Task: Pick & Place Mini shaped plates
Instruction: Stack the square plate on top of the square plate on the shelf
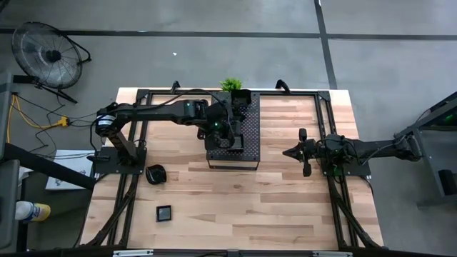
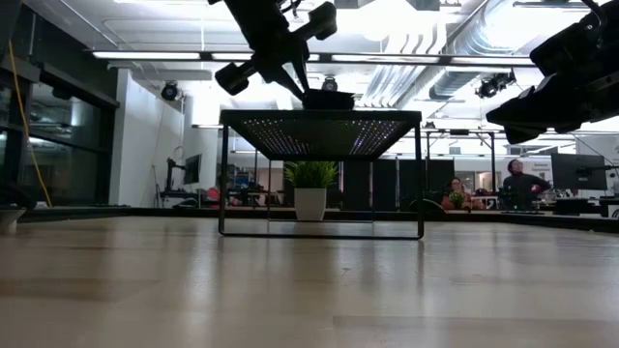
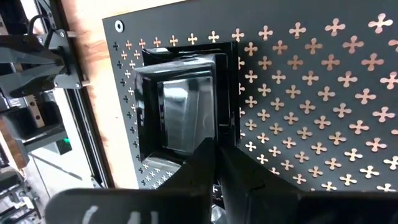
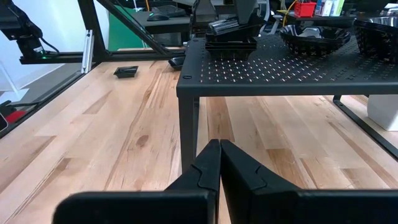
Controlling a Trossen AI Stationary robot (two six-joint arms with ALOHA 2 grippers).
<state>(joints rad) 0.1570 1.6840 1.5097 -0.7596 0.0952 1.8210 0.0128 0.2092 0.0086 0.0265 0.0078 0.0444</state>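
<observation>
Over the perforated tray point(image 3: 323, 93), left gripper point(image 3: 217, 155) closed, touching stacked plates point(image 3: 180, 106).

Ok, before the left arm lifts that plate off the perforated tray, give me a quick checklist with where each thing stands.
1. Left claw shut on the square plate's rim: ok.
2. Square plate free of whatever lies beneath it on the tray: cannot tell.
3. Right claw shut, empty, off to the tray's side: ok.
4. Bare wood on the table beside the rounded plate for setting down: ok.
</observation>
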